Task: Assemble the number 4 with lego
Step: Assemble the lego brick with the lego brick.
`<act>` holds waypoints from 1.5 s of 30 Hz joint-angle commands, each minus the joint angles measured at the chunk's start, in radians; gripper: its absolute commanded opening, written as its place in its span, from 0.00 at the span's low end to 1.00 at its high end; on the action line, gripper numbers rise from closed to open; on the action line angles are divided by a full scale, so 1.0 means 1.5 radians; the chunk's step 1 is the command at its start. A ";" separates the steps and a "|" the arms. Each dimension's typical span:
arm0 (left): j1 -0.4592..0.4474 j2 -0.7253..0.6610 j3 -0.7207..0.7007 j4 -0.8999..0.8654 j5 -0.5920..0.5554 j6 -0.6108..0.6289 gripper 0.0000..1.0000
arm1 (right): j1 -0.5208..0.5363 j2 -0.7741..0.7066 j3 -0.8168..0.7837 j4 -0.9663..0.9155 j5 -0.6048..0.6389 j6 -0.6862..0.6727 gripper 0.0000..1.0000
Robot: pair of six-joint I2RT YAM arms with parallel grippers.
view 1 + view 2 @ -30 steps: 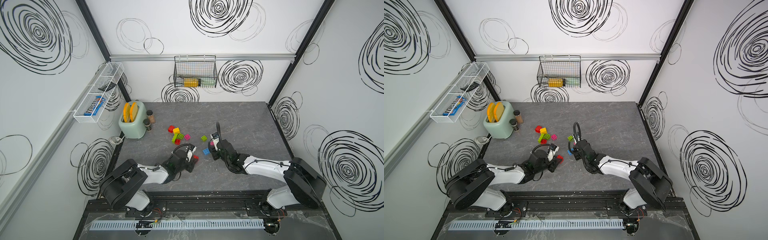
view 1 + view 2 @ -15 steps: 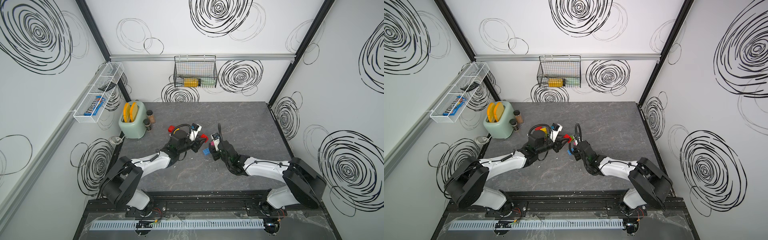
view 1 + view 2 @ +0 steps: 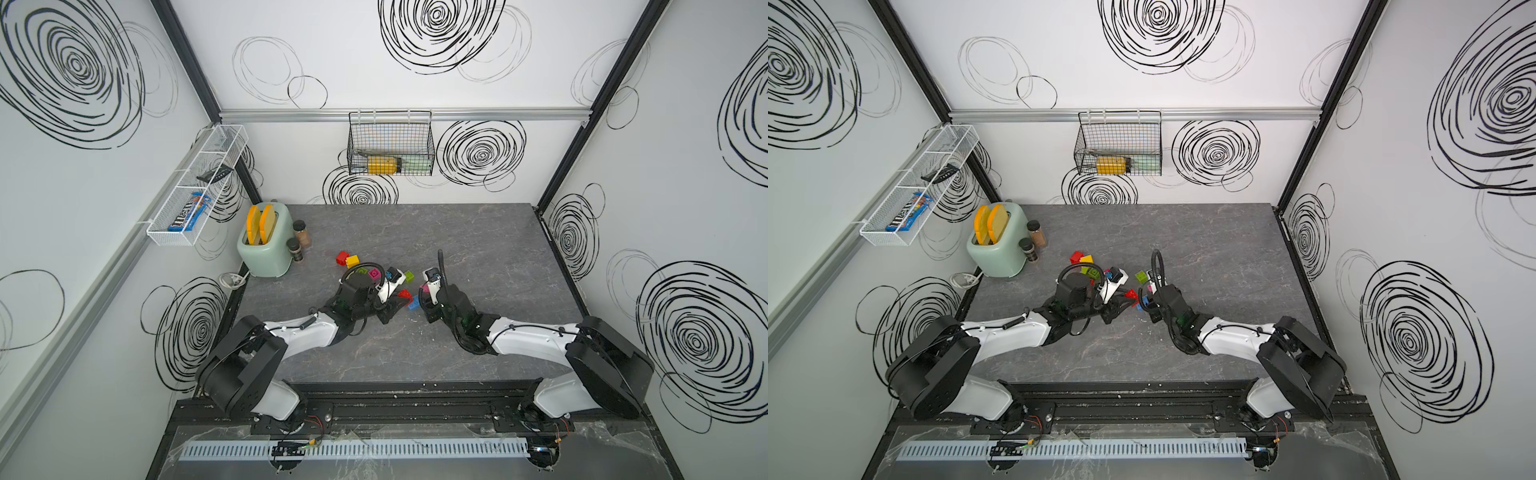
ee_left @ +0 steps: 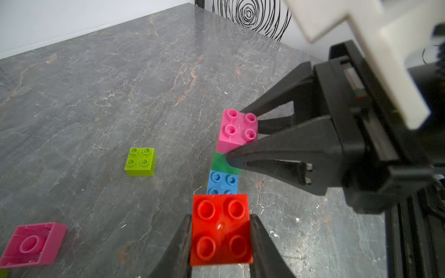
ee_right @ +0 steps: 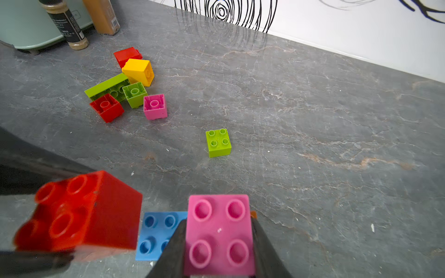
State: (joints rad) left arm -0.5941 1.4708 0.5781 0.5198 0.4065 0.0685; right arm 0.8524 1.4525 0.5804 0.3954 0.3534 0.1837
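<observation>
Lego, red brick (image 4: 221, 228): square, clamped between the fingers of the left gripper (image 4: 220, 216), tilted, just beside a blue brick (image 4: 222, 181) that sits studs up in the assembly held by the right gripper.
Pink brick (image 5: 219, 233): square, clamped between the fingers of the right gripper (image 5: 219, 223), directly over a green brick (image 4: 222, 163) that adjoins the blue one.
Lime brick (image 5: 218, 142): alone, studs up, near.
Heap (image 5: 125, 89) of red, yellow, lime and pink pieces: farther off, near the toaster (image 3: 266, 245) and spice jars (image 5: 69, 26).
</observation>
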 commanded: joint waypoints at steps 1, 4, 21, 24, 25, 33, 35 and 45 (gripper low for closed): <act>-0.011 -0.007 0.000 0.041 0.010 0.047 0.00 | 0.009 0.036 -0.039 -0.141 -0.037 0.008 0.00; -0.017 0.006 0.016 0.022 -0.004 0.059 0.00 | 0.009 0.032 -0.042 -0.139 -0.038 0.006 0.00; -0.023 0.071 0.060 -0.044 -0.031 0.064 0.00 | 0.006 0.030 -0.040 -0.138 -0.040 0.003 0.00; -0.023 0.086 0.060 -0.039 -0.032 0.058 0.00 | 0.005 0.030 -0.038 -0.139 -0.041 0.002 0.00; -0.023 0.089 0.059 -0.036 -0.029 0.057 0.00 | 0.005 0.029 -0.038 -0.141 -0.042 0.001 0.00; -0.012 0.086 0.049 -0.016 -0.021 0.044 0.00 | 0.002 0.026 -0.038 -0.139 -0.049 -0.003 0.00; -0.002 0.075 0.034 0.029 0.000 0.018 0.00 | 0.002 0.025 -0.038 -0.139 -0.049 -0.003 0.00; -0.013 0.059 0.060 0.012 -0.008 0.064 0.00 | 0.000 0.029 -0.036 -0.139 -0.048 -0.003 0.00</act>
State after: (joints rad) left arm -0.5991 1.5646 0.6346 0.5648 0.4091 0.1059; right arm 0.8459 1.4513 0.5777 0.4011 0.3485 0.1791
